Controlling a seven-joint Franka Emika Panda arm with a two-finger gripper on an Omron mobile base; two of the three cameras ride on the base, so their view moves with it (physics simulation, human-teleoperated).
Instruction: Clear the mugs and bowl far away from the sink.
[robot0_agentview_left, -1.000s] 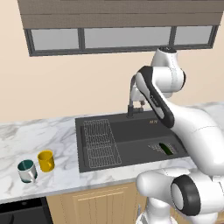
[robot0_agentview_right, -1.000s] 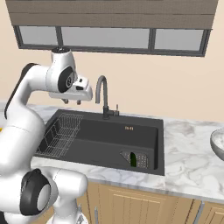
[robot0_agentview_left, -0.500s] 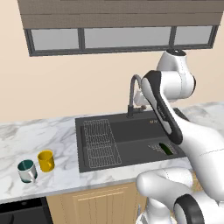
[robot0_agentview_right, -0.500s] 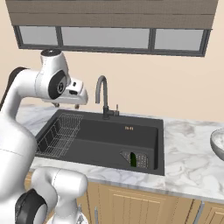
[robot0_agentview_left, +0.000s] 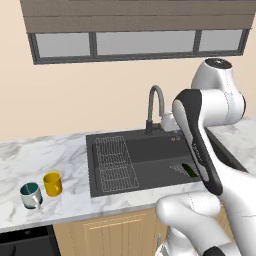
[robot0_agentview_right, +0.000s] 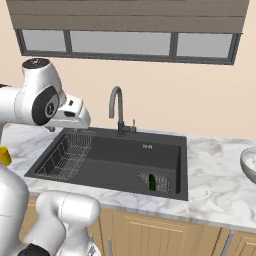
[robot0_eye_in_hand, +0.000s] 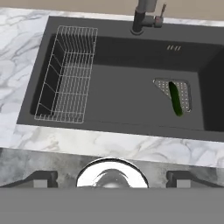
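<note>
The yellow mug (robot0_agentview_left: 52, 183) and the teal mug (robot0_agentview_left: 31, 195) stand side by side on the marble counter left of the sink (robot0_agentview_left: 150, 162). In the right base view the yellow mug (robot0_agentview_right: 4, 156) peeks in at the left edge. The speckled bowl (robot0_agentview_right: 248, 163) rests on the counter at the far right, cut by the frame edge. My gripper (robot0_eye_in_hand: 112, 179) hangs open above the counter's front edge, looking down into the sink (robot0_eye_in_hand: 118, 98), with nothing between its fingertips (robot0_eye_in_hand: 41, 178).
A wire rack (robot0_eye_in_hand: 65, 74) fills the basin's left part. A green vegetable (robot0_eye_in_hand: 176, 98) lies on the corner strainer. The dark faucet (robot0_agentview_right: 119, 110) rises behind the basin. My arm's thick links (robot0_agentview_left: 200, 140) block the sink's right side in the left base view.
The arm has swung, with its upper links shifting sideways and the hand drawing back from the faucet toward the counter's front. Mugs and bowl have not moved.
</note>
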